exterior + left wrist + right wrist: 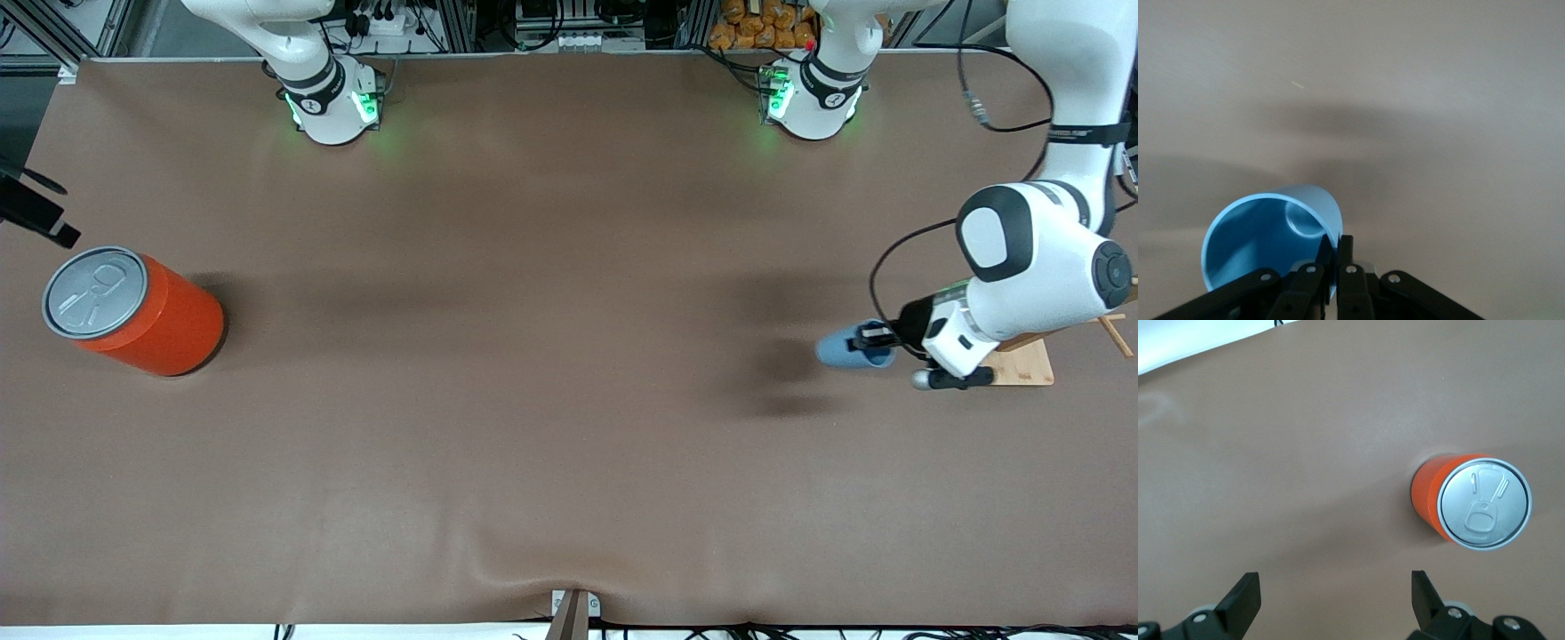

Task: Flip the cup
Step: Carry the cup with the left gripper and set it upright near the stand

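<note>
From my seat, the left gripper (876, 338) is pinching the cup (845, 351) by its rim, one finger inside and one outside, holding it mouth up in the air over the mat (551, 400). The wooden stand (1022, 360) just beside the cup is mostly hidden under the left arm. The right gripper (1331, 597) waits with fingers spread wide, hanging over the mat near the orange can (133, 311), which stands well apart from the cup at the left arm's end. Lots of open mat between cup and can.
</note>
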Tool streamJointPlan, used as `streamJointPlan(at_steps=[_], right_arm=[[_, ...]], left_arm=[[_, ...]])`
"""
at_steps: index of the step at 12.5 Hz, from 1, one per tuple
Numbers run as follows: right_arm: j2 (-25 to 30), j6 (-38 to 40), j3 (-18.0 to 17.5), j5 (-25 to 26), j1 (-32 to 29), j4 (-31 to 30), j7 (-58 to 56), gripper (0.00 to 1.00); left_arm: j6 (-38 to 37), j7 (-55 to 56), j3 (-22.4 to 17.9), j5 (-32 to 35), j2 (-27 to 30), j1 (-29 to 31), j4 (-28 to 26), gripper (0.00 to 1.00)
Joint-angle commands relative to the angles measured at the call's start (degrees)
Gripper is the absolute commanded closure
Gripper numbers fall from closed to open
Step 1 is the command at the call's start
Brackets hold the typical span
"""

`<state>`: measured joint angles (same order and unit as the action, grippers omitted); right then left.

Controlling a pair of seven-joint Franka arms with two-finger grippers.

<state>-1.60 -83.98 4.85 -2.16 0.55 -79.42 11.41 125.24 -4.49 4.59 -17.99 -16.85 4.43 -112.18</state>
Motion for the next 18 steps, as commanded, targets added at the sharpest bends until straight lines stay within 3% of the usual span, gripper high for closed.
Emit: streamJointPlan(at_steps=[1,5,9,10,11,12,15,18], right_arm=[[4.31,-0.57,-0.54,-0.91,-0.55,-5.47,0.19,0.00],[5.90,-2.95,-0.54,-0.91,-0.55,-7.95,0.19,0.00],[5.81,-2.33,-0.63,-0.74,-0.63,-7.77,0.10,0.00],[5.81,-2.33,-0.71,-0.65,-0.63,-7.77,0.19,0.00],[5.81,-2.33,-0.71,-0.65,-0.72,-7.77,0.19,0.00],[5.81,-2.33,-0.71,-0.65,-0.90,-7.68,0.10,0.00],[5.64,-1.89,-0.89,0.05,-1.34,-7.42,-0.07,0.00],[5.55,-1.63,-0.98,0.05,-2.21,-7.42,-0.07,0.00]], left_arm=[[5.08,4.74,0.16,6.28,-1.34,-0.12,0.39,1.00],[9.75,11.68,0.33,12.53,-3.18,0.23,-0.05,1.00],[9.76,12.84,0.33,12.63,-5.03,-0.47,-0.40,1.00],[9.76,12.75,0.33,12.63,-5.03,-0.47,-0.32,0.84],[9.76,12.84,0.42,12.63,-4.94,-0.47,-0.32,0.34],[9.50,13.10,0.51,12.63,-4.59,-0.39,-0.14,0.00],[8.44,13.02,0.68,12.63,-1.01,-0.21,1.08,0.00],[-5.30,13.01,0.59,14.90,5.85,0.05,7.82,0.00]])
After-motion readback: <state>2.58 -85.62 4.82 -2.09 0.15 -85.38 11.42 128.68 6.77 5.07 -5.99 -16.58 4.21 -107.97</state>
